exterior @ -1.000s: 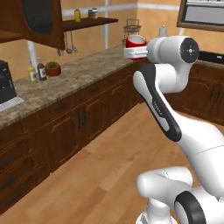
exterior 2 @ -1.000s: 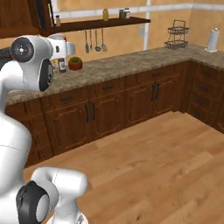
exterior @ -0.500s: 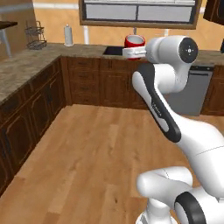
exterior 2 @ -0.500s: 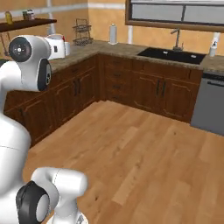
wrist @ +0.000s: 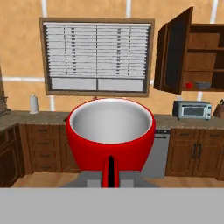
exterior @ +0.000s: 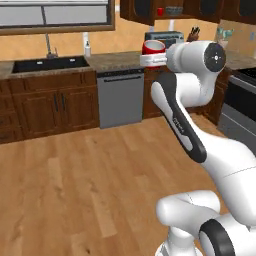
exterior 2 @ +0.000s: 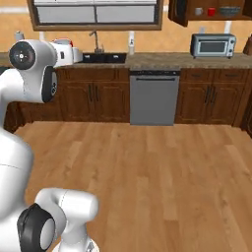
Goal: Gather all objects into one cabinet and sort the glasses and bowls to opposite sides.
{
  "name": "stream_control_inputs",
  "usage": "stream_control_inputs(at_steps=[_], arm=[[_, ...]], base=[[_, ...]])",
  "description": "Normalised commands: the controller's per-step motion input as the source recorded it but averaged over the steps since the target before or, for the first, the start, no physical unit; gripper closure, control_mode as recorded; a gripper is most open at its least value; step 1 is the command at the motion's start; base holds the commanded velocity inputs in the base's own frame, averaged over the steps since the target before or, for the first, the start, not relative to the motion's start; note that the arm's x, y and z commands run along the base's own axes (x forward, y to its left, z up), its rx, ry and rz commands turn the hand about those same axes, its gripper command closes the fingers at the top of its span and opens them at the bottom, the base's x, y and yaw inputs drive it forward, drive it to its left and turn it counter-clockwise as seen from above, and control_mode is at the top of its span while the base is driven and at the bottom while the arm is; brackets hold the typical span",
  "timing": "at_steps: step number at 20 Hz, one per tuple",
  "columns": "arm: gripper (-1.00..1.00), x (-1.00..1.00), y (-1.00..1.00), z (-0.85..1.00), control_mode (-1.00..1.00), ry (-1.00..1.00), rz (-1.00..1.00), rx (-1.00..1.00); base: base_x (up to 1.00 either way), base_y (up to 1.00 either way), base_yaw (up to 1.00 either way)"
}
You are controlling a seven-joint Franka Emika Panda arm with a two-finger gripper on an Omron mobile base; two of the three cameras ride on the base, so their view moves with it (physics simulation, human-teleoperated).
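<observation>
Blocking most of the gripper (wrist: 110, 175) in the hand view, a red cup (wrist: 110, 133) sits upright between the jaws, which are clenched on its handle; the fingertips are hard to make out. In the left base view the cup (exterior: 152, 48) is partly hidden behind the arm. To the right, the cabinet (wrist: 199, 59) stands open, and on its shelf a second red cup (wrist: 188, 85) and the bowl (wrist: 202, 85) are small and blurred. Half a second ago both base views faced the corner counter; now they face the dishwasher (exterior 2: 154, 98) and toaster oven (exterior 2: 213, 45), the base having turned.
</observation>
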Motion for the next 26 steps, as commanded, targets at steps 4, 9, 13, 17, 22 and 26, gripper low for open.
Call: stream_control_inputs(at_steps=[4,9,13,17,22,26], arm=[[1.00,0.00,0.00,0.00,1.00,0.00,0.00,0.00],[1.00,0.00,0.00,0.00,1.00,0.00,0.00,0.00],[1.00,0.00,0.00,0.00,1.00,0.00,0.00,0.00],[1.00,0.00,0.00,0.00,1.00,0.00,0.00,0.00],[1.00,0.00,0.00,0.00,1.00,0.00,0.00,0.00],[1.00,0.00,0.00,0.00,1.00,0.00,0.00,0.00]], base=[[-0.14,-0.63,-0.60],[0.18,-0.99,-0.23],[0.66,-0.99,0.20],[0.89,-0.89,0.32],[0.99,-0.80,0.26],[0.99,-0.84,0.09]])
